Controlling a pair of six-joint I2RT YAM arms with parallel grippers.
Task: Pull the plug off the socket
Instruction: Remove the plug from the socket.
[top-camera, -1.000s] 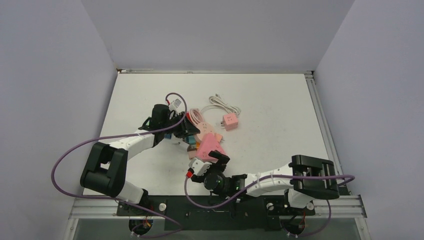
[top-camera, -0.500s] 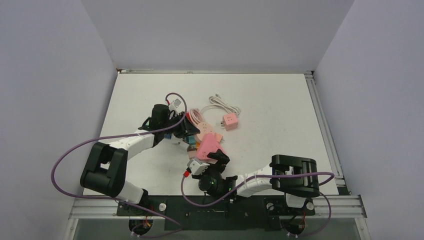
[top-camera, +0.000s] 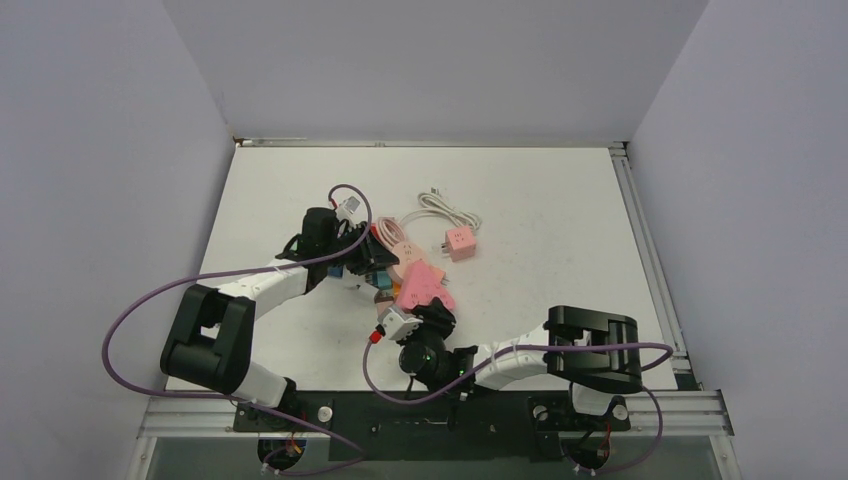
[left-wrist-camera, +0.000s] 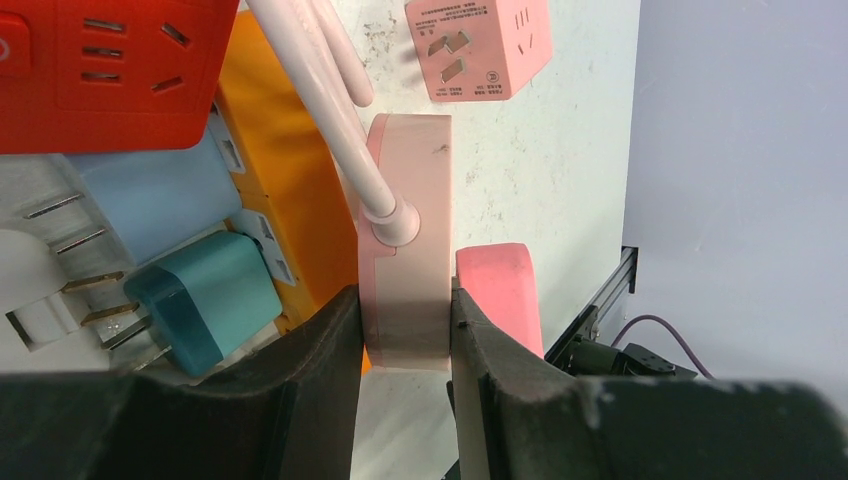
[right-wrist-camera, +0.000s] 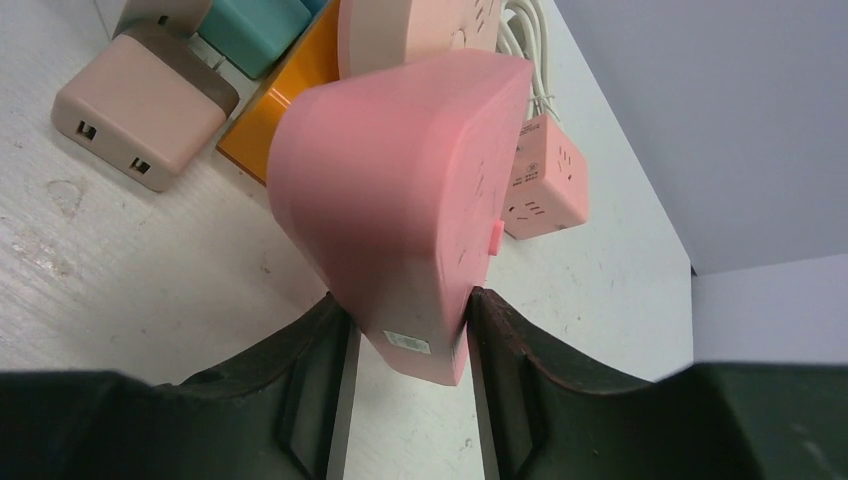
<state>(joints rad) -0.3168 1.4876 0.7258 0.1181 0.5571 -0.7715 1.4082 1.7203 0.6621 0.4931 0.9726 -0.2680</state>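
The plug (right-wrist-camera: 400, 190) is a deep pink, rounded-triangle block; my right gripper (right-wrist-camera: 405, 310) is shut on its lower corner, both fingers pressed on its faces. In the top view the plug (top-camera: 421, 285) sits just ahead of the right gripper (top-camera: 430, 312). The socket (left-wrist-camera: 405, 200) is a pale pink flat block with a white cord (left-wrist-camera: 340, 110) running from its edge. My left gripper (left-wrist-camera: 403, 300) is shut on the socket's near end. The plug (left-wrist-camera: 500, 285) shows right beside the socket, past the right finger. Where the two join is hidden.
A cluster lies around the socket: a red power strip (left-wrist-camera: 110, 70), an orange block (left-wrist-camera: 280, 170), teal (left-wrist-camera: 205, 300) and light blue (left-wrist-camera: 150, 190) adapters, and a beige charger (right-wrist-camera: 140, 105). A pink cube socket (top-camera: 459, 243) and coiled white cable (top-camera: 440, 212) lie behind.
My right gripper has gone from open to shut on the pink plug, and its arm has swung in towards the plug. The left gripper has kept its grip on the socket.
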